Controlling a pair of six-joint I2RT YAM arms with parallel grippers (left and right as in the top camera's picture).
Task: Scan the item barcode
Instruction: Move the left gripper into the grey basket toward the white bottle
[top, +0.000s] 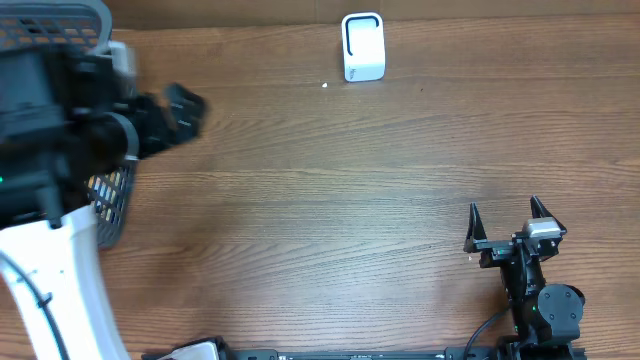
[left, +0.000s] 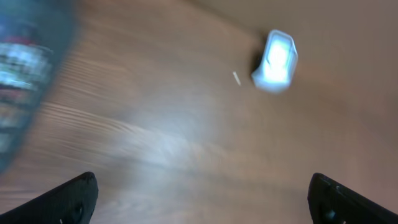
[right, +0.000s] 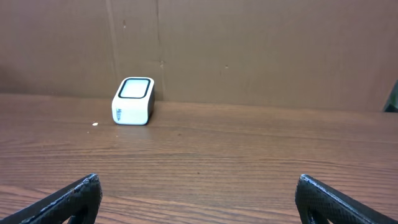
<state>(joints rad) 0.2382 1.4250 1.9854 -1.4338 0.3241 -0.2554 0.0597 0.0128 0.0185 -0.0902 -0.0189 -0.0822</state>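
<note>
The white barcode scanner (top: 363, 46) stands at 12 o'clock on the wooden table (top: 320, 200), its window facing up. The left gripper (top: 188, 108), at 10 o'clock beside a grey mesh basket (top: 110, 205), is spread wide and holds nothing. The right gripper (top: 504, 215), at 5 o'clock, is likewise released and empty. In the smeared left wrist view a bluish shape (left: 22, 62) at 9 o'clock is the basket with goods in it.
</note>
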